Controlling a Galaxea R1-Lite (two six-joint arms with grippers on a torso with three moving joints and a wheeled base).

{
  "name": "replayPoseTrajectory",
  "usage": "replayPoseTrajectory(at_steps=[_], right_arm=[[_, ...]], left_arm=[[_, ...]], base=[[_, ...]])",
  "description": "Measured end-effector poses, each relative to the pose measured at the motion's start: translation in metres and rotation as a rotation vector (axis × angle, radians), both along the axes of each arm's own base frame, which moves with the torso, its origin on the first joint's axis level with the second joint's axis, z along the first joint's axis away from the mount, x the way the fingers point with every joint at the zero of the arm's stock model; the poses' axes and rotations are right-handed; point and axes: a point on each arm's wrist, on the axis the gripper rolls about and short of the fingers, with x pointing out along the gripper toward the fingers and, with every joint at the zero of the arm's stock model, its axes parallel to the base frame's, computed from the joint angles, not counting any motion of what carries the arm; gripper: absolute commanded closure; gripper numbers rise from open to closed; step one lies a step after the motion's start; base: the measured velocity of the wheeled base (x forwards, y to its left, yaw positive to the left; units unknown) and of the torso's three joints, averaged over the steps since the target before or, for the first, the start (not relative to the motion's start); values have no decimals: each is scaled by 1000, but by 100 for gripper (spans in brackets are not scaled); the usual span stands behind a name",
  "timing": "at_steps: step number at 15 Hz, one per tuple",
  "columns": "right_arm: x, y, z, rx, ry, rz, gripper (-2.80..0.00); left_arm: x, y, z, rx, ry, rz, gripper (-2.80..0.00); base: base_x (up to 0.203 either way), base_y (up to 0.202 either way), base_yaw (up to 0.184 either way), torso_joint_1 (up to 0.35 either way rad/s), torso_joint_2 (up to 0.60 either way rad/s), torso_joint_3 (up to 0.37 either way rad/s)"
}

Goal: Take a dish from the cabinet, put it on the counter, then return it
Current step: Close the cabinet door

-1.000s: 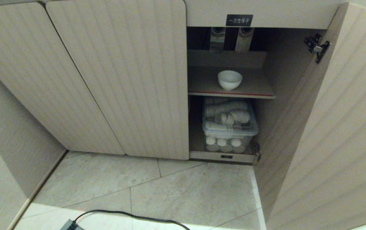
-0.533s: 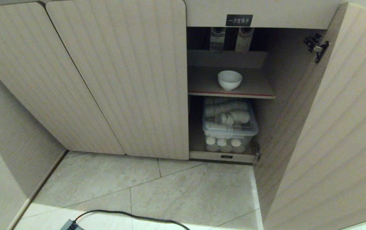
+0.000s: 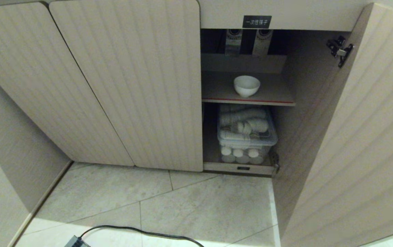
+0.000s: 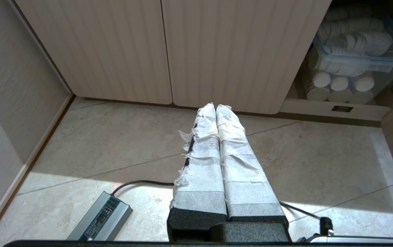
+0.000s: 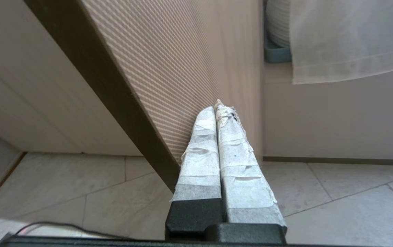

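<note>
Dish: you had the white bowl (image 3: pixel 246 85) upright, mouth up, on the cabinet's (image 3: pixel 127 82) red-edged shelf (image 3: pixel 217 92), right of centre; being round, it showed no long axis.
Nearby: a clear bin (image 3: pixel 246 137) of ribbed white cups sat directly below it; a black label (image 3: pixel 257 21) hung above the opening.
Access: the open door (image 3: pixel 354 137) stood at the right, and nothing lay in front of the bowl.
Right claw (image 5: pixel 217 108): you held its taped fingers pressed together, empty, tips against the open door's ribbed face.
Left claw (image 4: pixel 216 108): closed, empty, above the floor tiles (image 4: pixel 114 144), near a grey power brick (image 4: pixel 102 221) and its cable (image 4: pixel 141 183).
</note>
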Motion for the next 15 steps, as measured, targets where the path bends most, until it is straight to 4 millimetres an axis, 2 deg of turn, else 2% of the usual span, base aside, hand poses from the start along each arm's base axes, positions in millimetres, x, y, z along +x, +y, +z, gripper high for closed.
replayPoseTrajectory(at_steps=[10,15], right_arm=[[10,5,3,-12,40,98,0],[22,8,12,-12,48,117,0]], left_arm=[[0,0,0,0,0,0,0],[0,0,0,0,0,0,0]], base=[[0,0,0,0,0,0],[0,0,0,0,0,0]])
